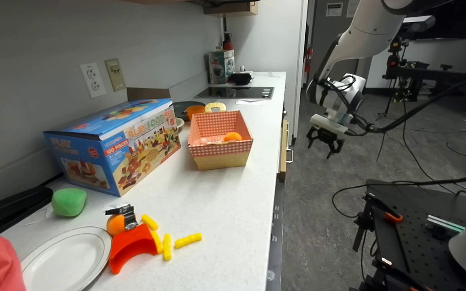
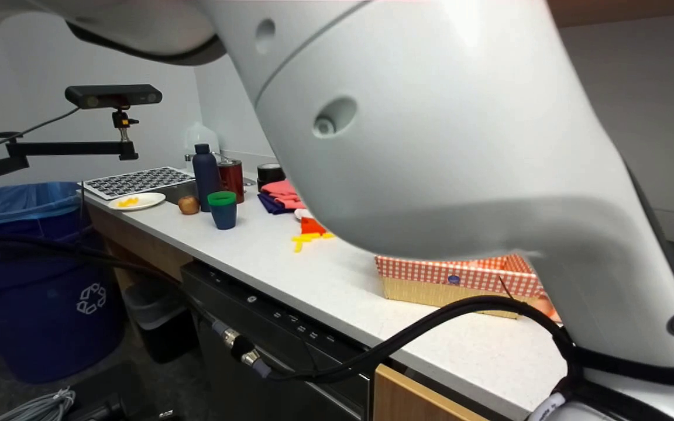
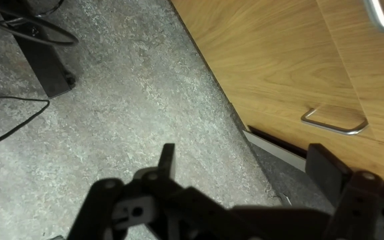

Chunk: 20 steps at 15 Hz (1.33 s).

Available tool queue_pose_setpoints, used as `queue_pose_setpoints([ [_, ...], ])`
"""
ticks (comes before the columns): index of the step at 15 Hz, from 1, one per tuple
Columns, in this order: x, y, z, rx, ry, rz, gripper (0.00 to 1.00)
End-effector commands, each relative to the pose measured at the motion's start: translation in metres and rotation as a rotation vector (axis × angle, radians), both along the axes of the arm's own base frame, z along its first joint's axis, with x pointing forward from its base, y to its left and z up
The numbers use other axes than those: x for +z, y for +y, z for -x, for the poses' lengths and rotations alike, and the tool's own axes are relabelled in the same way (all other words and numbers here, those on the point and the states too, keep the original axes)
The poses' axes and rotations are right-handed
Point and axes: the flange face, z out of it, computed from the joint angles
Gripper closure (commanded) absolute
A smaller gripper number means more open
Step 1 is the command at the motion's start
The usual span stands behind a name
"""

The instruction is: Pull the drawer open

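The drawer's light wood-toned front (image 1: 283, 161) shows edge-on under the counter in an exterior view, with a metal handle (image 1: 292, 156) standing out from it. From the wrist view, a wood front (image 3: 362, 60) fills the upper right and carries a metal handle (image 3: 379, 16) cut by the frame edge. No gap into the drawer's inside is visible. My gripper (image 1: 320, 150) hangs over the floor, out in front of the cabinet and apart from the handles. Its fingers (image 3: 327, 173) are spread wide in the wrist view, and only floor and cabinet appear beyond them.
A second metal handle (image 3: 332, 128) sits lower on the cabinet. On the counter (image 1: 225, 210) stand a checked basket (image 1: 221, 161) and a toy box (image 1: 144, 149). Black cables (image 1: 419, 117) trail from the wrist. A dark dishwasher (image 2: 255, 351) adjoins the wood cabinet.
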Motion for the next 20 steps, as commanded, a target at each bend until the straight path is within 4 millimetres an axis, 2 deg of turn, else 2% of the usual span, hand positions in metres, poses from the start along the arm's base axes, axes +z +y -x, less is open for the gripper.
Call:
queue_pose_setpoints([
  [1,0.038,-0.001,-0.011,0.075,-0.04,0.027,0.0],
  [4,0.058,0.003,-0.031,0.115,-0.084,0.047,0.0],
  [9,0.091,0.024,-0.059,0.18,-0.158,0.057,0.0],
  [13,0.097,0.039,-0.078,0.231,-0.181,0.052,0.0],
  [20,0.078,0.057,-0.094,0.303,-0.151,0.041,0.0],
])
